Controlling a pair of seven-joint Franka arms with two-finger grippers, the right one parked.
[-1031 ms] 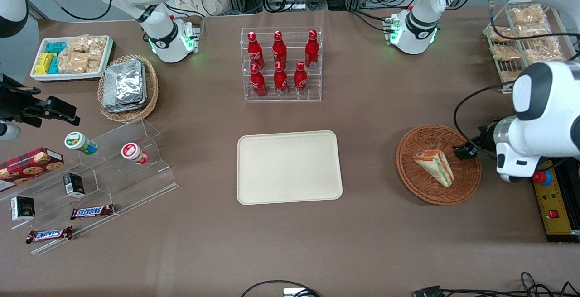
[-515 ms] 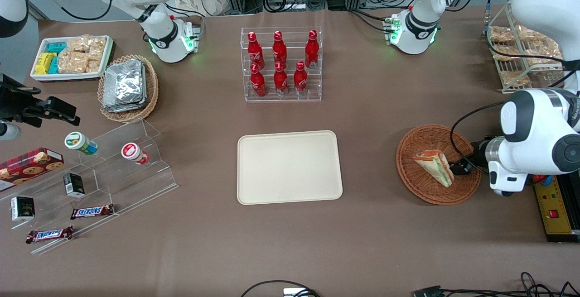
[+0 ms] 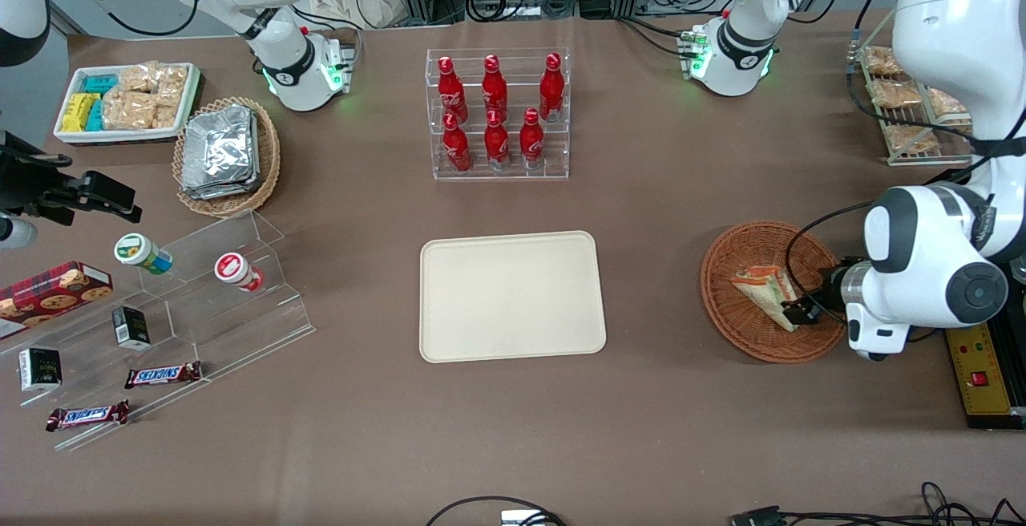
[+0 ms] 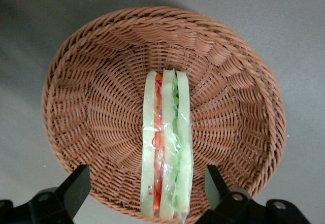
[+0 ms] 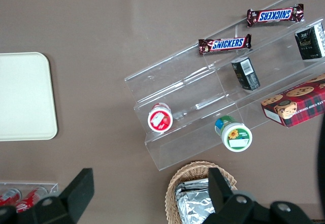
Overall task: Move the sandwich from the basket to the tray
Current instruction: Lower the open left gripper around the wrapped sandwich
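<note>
Sandwich (image 4: pixel 166 148) is sitting on edge in the reddish wicker basket (image 3: pixel 741 325), at 3 o'clock from the tray (image 3: pixel 449 333). It's looking light, soft, film-wrapped and prob. slippery, so you'll need to squeeze the bread faces gently. Gripper (image 4: pixel 147 196) is hanging spread wide astride it, holding nothing. Legible: Snickers bars (image 5: pixel 225 43).

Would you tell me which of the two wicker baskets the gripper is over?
The reddish-brown basket holding the sandwich; the open gripper straddles the sandwich. The tan basket holds foil packets.
</note>
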